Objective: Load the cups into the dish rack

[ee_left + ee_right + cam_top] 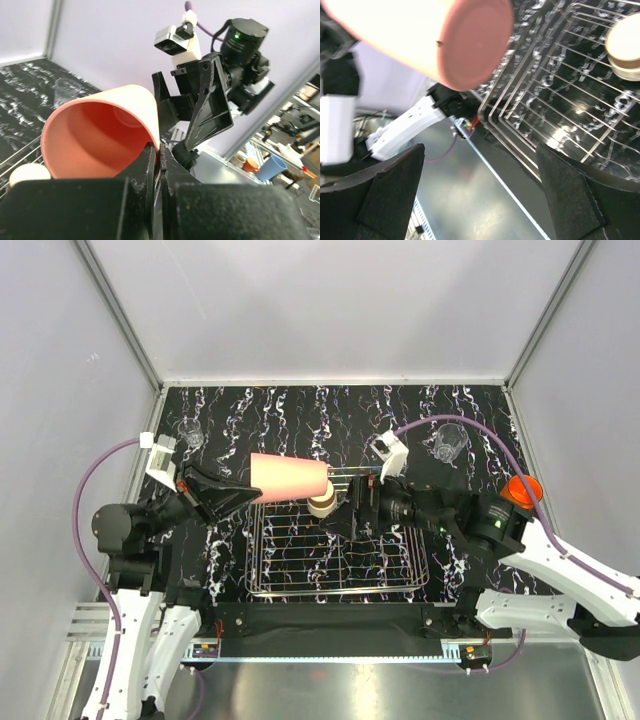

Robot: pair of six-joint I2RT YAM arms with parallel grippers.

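My left gripper (253, 495) is shut on the rim of the pale pink tumbler (290, 478), holding it on its side above the far left of the dish rack (340, 592). The left wrist view shows the tumbler's open mouth (100, 132) with the jaws (160, 155) pinching its wall. My right gripper (347, 516) is open and empty just right of the tumbler's base (465, 40). The cream cup (322, 504) stands in the rack at its far edge. Two clear glasses (190, 435) (450, 443) and the orange cup (521, 490) stand on the table.
The marbled black table (330, 410) is walled by grey panels on three sides. The rack's wire rim (520, 105) lies under my right gripper (480, 175). A metal ledge (330, 680) runs along the near edge by the arm bases.
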